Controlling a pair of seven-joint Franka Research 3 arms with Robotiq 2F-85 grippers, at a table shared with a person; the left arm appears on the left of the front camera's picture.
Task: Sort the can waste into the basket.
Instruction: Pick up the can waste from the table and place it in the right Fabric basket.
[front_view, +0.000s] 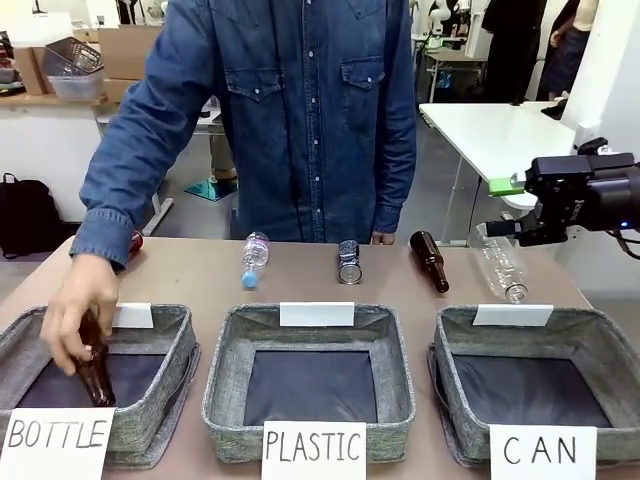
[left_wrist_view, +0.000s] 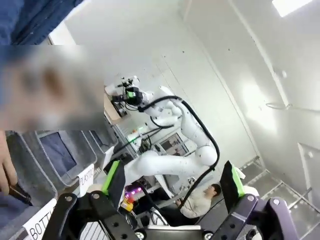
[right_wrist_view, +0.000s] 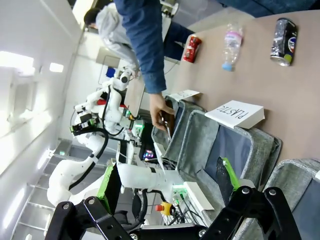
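Lying on its side on the table (front_view: 200, 275), the dark can (front_view: 348, 262) is seen in the front view beyond the PLASTIC basket (front_view: 225, 350), well apart from the CAN basket (front_view: 610, 340); the red can (front_view: 135, 242) is half hidden by a person's sleeve (front_view: 110, 232). In the left wrist view, the left gripper (left_wrist_view: 171, 180) is spread wide, nothing held. In the right wrist view, the right gripper (right_wrist_view: 167, 180) is likewise released, and both cans are shown on the table.

The brown counter (front_view: 300, 285) carries three grey fabric baskets in a near row: the BOTTLE basket (front_view: 172, 345), the PLASTIC basket (front_view: 224, 370) and the CAN basket (front_view: 446, 360). Along the far side lie a red can (right_wrist_view: 192, 48), a small clear plastic bottle (front_view: 254, 258), a dark can (front_view: 348, 262), a brown glass bottle (front_view: 429, 260) and a larger clear plastic bottle (front_view: 498, 265), all apart.
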